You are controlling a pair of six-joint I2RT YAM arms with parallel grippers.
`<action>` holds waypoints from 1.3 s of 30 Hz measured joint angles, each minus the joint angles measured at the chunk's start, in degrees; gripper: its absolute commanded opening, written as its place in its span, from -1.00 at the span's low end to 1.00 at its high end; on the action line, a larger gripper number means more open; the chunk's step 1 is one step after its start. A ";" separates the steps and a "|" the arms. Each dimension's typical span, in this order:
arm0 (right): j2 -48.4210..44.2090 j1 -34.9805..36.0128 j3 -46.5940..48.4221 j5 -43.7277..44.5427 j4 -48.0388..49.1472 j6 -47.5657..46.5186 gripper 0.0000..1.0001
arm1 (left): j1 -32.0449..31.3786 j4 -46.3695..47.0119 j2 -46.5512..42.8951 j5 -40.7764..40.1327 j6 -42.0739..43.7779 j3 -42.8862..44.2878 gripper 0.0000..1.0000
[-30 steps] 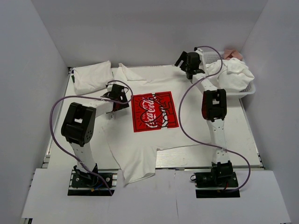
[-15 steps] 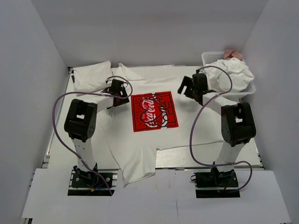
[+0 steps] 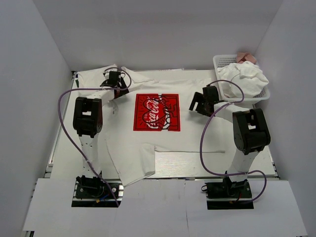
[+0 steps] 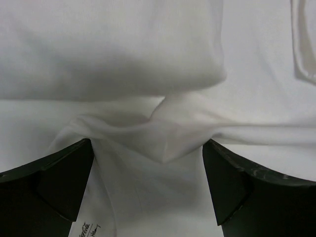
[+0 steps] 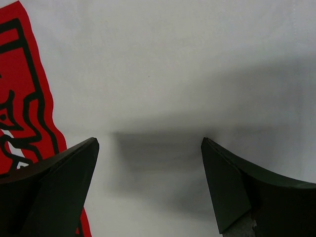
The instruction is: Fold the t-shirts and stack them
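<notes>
White cotton covers most of the table [image 3: 192, 165]: the printed t-shirt [image 3: 182, 136] lies spread flat, its red print [image 3: 157, 112] at the middle. My left pincer [image 4: 148, 143] is at the shirt's far left corner, its 2 fingers wide apart around a raised fold, gripping nothing. My right pincer [image 5: 149, 143] hangs fully open over flat cloth just right of the print. More t-shirts [image 3: 244, 79] fill the basket [image 3: 222, 60] at far right.

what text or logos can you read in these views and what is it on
"Coca-Cola": white script on the red print of the spread t-shirt.
Small dark script on white cloth, bottom edge of the left wrist view: too small to read.
Nothing else is legible.
</notes>
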 measured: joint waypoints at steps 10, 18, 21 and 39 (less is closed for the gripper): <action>-0.74 0.37 -1.53 -3.28 1.73 -0.87 0.81 | 3.76 0.63 2.95 5.77 2.03 4.72 1.00; -0.76 0.31 -1.84 -3.72 2.40 -0.68 0.81 | 4.87 2.86 -2.32 12.22 6.29 -2.95 1.00; -1.20 0.28 -2.67 -3.76 3.34 -0.04 0.81 | 4.96 1.60 -6.99 14.01 6.38 -7.96 1.00; -4.42 -2.47 -6.64 -3.08 3.87 0.96 0.81 | 14.84 -5.95 -4.70 6.95 3.43 9.66 1.00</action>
